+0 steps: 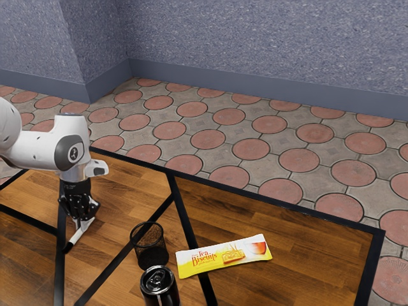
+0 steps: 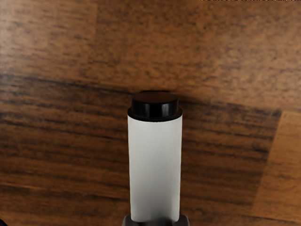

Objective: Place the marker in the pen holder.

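Counting one marker (image 1: 80,233), one black mesh pen holder (image 1: 152,256), one black drink can (image 1: 159,292), one Tea Biscuits packet (image 1: 223,256), one black two-finger gripper (image 1: 79,223). Marker sits between the jaws, which are closed onto its white body from both sides; its black end sticks out past them, toward the exterior view's lower left. Marker slanted, outside the pen holder; can just beside holder, packet near both. Can't tell if marker touches the wooden table (image 1: 306,236).
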